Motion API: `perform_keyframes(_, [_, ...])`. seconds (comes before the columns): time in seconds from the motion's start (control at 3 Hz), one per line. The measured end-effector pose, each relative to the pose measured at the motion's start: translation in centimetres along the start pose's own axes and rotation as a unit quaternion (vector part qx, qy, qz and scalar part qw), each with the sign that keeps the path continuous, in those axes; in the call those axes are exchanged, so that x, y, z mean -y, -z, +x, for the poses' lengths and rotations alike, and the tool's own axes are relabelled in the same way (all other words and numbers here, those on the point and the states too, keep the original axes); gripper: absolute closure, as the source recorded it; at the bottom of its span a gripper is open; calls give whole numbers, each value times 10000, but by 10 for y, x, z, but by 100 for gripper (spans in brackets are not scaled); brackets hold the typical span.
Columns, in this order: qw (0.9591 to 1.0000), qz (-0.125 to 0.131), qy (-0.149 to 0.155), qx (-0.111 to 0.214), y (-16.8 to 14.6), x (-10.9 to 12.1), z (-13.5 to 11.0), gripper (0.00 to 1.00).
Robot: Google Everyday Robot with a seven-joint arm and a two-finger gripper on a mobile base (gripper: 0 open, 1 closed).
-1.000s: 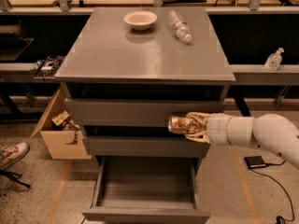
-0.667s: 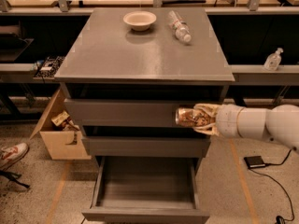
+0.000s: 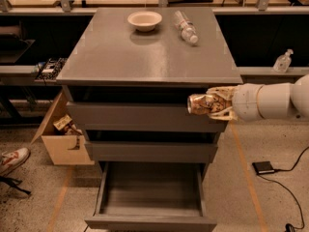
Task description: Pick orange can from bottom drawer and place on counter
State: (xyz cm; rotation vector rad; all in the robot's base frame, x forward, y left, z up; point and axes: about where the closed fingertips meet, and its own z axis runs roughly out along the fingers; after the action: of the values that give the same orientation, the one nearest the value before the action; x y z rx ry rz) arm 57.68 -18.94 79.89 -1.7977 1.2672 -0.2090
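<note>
While the bottom drawer (image 3: 149, 197) sits open and empty under the desk (image 3: 120, 57), the orange can (image 3: 198, 104) has climbed to just below the desk's front lip, clamped sideways in the tool (image 3: 215, 105), so clearing that edge remains.

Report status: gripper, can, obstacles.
Gripper shut on orange can, just below counter edge, right side. Bottom drawer open. Bowl, bottle on counter's far end.
</note>
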Motion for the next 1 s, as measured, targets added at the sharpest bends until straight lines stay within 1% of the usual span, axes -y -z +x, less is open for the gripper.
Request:
perform_keyframes(0.33, [9976, -535, 433, -113, 5, 39, -2, 100])
perform_keyframes(0.67, [9913, -1013, 815, -198, -3, 60, -13, 100])
perform_keyframes(1.0, [9771, -1651, 1303, -322, -15, 82, -21, 100])
